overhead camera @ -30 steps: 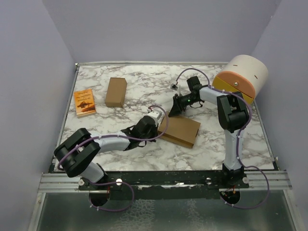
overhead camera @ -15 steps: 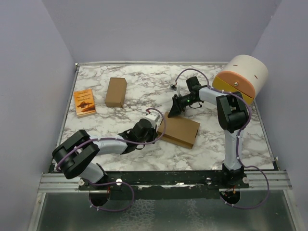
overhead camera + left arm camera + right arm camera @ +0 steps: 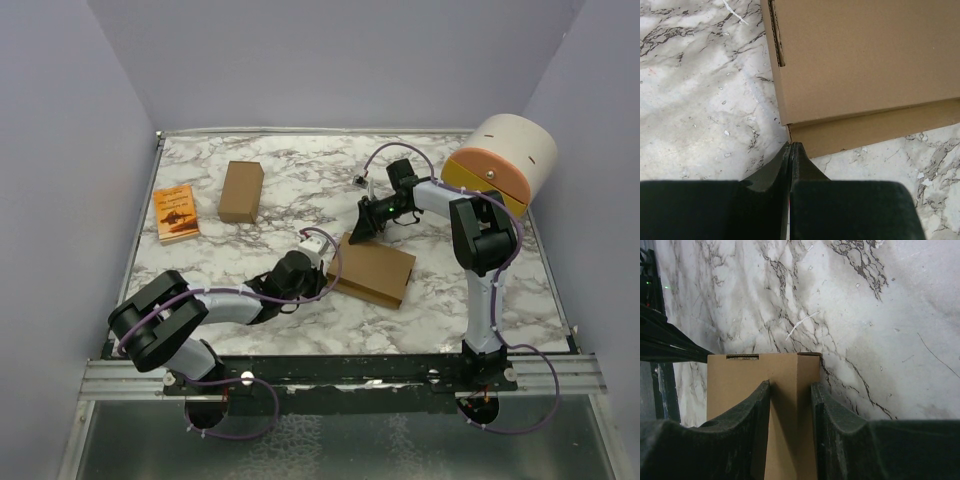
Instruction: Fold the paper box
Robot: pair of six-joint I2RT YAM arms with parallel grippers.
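Observation:
The paper box (image 3: 375, 272) lies folded up as a shallow brown cardboard box in the middle of the marble table. My left gripper (image 3: 318, 282) is shut with nothing in it. In the left wrist view its tips (image 3: 791, 145) rest at the near left corner of the box (image 3: 865, 65). My right gripper (image 3: 358, 233) sits over the box's far left corner. In the right wrist view it (image 3: 791, 384) is shut on the paper box (image 3: 787, 405), one finger on the top face and the other on the side wall.
A narrower brown cardboard box (image 3: 241, 191) and a small orange booklet (image 3: 176, 213) lie at the back left. A large beige and orange drum (image 3: 500, 160) stands at the back right corner. Purple walls close in the table on three sides.
My left arm has barely moved, still shut. The right gripper and the box have stayed put.

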